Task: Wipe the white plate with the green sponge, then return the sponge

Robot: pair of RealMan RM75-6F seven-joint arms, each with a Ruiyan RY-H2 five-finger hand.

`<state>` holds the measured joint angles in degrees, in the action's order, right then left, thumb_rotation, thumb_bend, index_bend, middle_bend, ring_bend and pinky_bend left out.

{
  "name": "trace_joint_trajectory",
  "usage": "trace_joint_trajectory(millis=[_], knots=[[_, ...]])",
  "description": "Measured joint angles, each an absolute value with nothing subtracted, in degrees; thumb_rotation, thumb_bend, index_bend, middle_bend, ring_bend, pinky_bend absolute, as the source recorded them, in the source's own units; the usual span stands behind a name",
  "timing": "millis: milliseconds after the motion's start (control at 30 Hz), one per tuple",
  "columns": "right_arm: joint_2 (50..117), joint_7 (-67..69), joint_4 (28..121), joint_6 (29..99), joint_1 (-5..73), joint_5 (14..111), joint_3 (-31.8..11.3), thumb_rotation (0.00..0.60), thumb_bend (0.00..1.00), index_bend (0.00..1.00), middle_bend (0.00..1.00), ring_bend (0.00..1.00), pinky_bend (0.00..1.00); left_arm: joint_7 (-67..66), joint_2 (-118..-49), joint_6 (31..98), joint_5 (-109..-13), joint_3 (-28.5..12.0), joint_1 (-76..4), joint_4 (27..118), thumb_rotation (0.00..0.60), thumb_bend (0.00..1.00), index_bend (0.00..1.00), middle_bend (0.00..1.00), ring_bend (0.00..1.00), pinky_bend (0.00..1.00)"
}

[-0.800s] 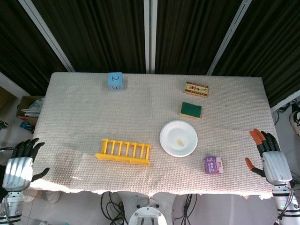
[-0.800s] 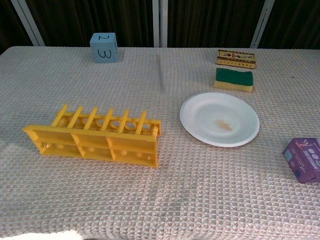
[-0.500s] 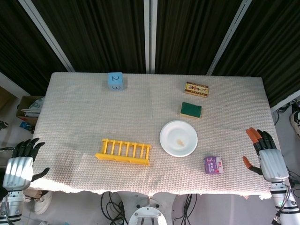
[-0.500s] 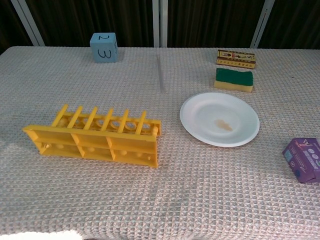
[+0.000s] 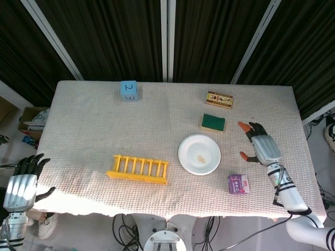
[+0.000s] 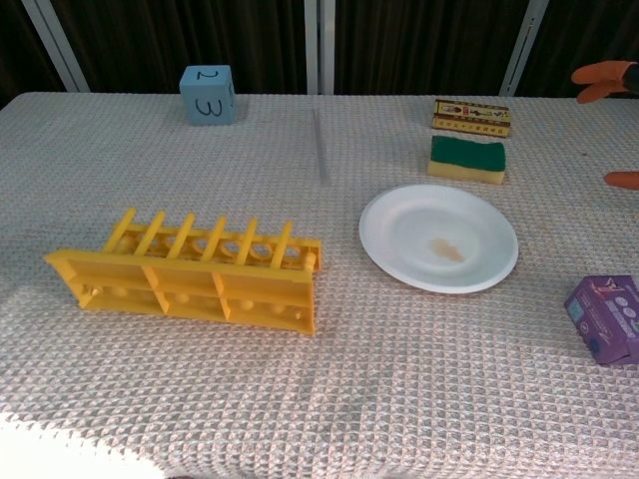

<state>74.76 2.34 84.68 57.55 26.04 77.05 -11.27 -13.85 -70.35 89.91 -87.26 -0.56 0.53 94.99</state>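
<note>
The white plate (image 5: 199,154) (image 6: 439,237) lies right of the table's middle, with a small brown stain at its centre. Just behind it the green sponge (image 5: 213,122) (image 6: 467,158) rests flat, its yellow underside showing in the chest view. My right hand (image 5: 260,144) hovers over the table to the right of the plate and sponge, fingers apart and empty; the chest view catches only its orange fingertips (image 6: 605,75) at the right edge. My left hand (image 5: 22,183) hangs open off the table's front left corner.
A yellow rack (image 5: 137,169) (image 6: 190,271) stands front left. The blue numbered cube (image 5: 129,90) (image 6: 207,95) sits at the back, a patterned box (image 5: 219,99) (image 6: 470,117) behind the sponge, a purple box (image 5: 238,184) (image 6: 607,317) front right of the plate.
My right hand has swung from beyond the table's right front edge inward and forward over the table, toward the sponge and plate. The left hand has barely moved.
</note>
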Motion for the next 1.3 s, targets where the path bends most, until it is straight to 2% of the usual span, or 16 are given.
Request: trace_joint_trajectory(millis=[133, 300, 600, 933, 1300], knots=[[81.26, 0.10, 76.89, 52.60, 31.53, 71.78, -13.52, 0.600, 0.18, 0.10, 0.11, 0.00, 0.00, -13.87, -70.21, 89.37, -86.33, -0.66, 0.54, 94.96, 0.600, 0.05, 0.22, 0.12, 0.11, 0.13], [88.70, -1.61, 66.93, 47.05, 36.00, 66.34, -15.33, 0.600, 0.18, 0.11, 0.12, 0.00, 0.00, -14.03, -69.96, 88.36, -85.36, -0.78, 0.31, 94.84, 0.600, 0.05, 0.22, 0.12, 0.11, 0.13], [96.08, -1.01, 55.75, 41.96, 41.20, 62.24, -16.94, 0.600, 0.18, 0.14, 0.13, 0.00, 0.00, -13.60, -69.98, 87.25, -84.60, -1.03, -0.26, 94.18, 0.600, 0.05, 0.22, 0.12, 0.11, 0.13], [97.32, -0.71, 52.85, 37.44, 44.62, 59.84, -17.86, 0.600, 0.19, 0.18, 0.19, 0.00, 0.00, -13.39, -69.66, 87.01, -84.36, -1.02, -0.41, 93.93, 0.600, 0.05, 0.23, 0.12, 0.11, 0.13], [96.47, -5.92, 52.94, 34.78, 46.73, 54.33, -17.46, 0.600, 0.19, 0.20, 0.19, 0.00, 0.00, -12.96, -69.15, 87.28, -84.21, -0.67, 0.00, 93.85, 0.600, 0.05, 0.23, 0.12, 0.11, 0.13]])
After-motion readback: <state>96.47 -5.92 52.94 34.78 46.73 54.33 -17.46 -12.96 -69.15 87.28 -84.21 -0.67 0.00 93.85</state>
